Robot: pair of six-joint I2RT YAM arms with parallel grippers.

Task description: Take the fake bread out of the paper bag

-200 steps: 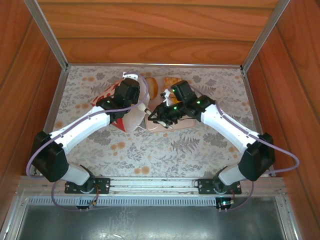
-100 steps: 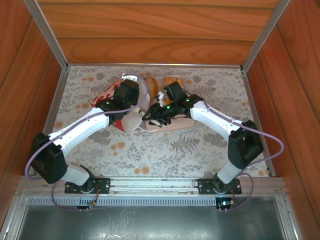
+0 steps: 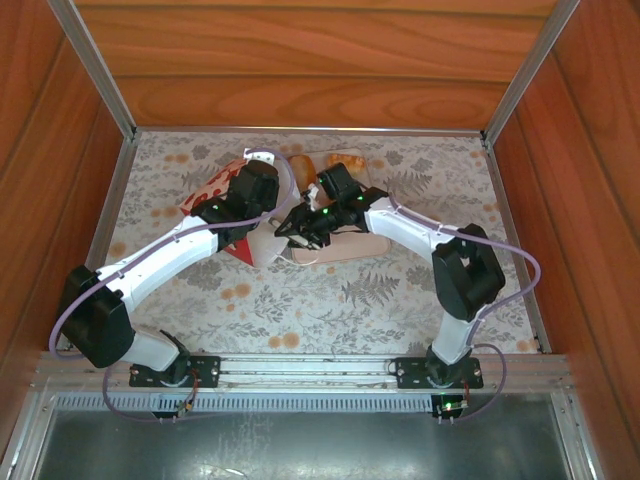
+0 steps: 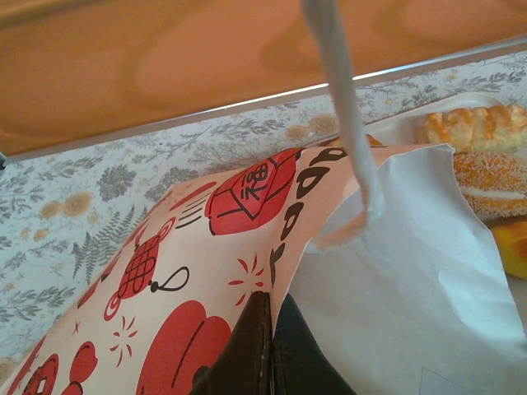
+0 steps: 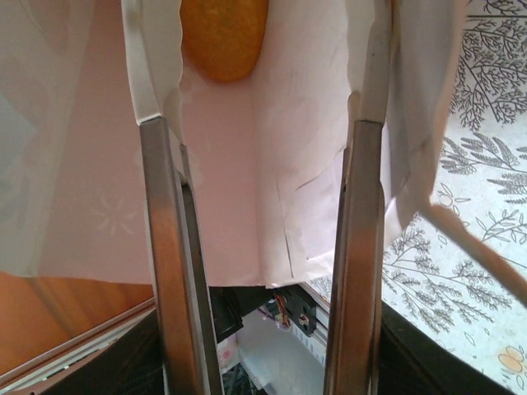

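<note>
A: What has changed for us in the last second?

B: Our right arm has swung in toward the paper bag [image 4: 206,263], and the right fingers [image 5: 169,247] have gone from narrow to roughly half spread. They now stand inside the bag's mouth, one along each side wall, with white covers on their tips and nothing between them

A: And on the left?

B: Nothing new. The left fingers [image 4: 247,358] stay pinched shut on the bag's edge, just below its cord handle [image 4: 342,107], keeping the mouth lifted off the bench [image 3: 400,290] and open

A: Where is the fake bread [image 5: 222,37]?

B: One golden piece lies deeper in the bag, straight ahead of the right fingers and not yet touching them. Other pastries [image 4: 478,127] sit outside, on the pale tray [image 3: 345,248] just beside the bag's mouth

A: So what does this mean for us?

B: We judge that we are set up for the next pick: the fingers look wide enough to go around that piece, so we would push further in and close. We cannot tell whether more pieces hide behind it. The risk we see is pinching the bag's wall along with the bread
</note>
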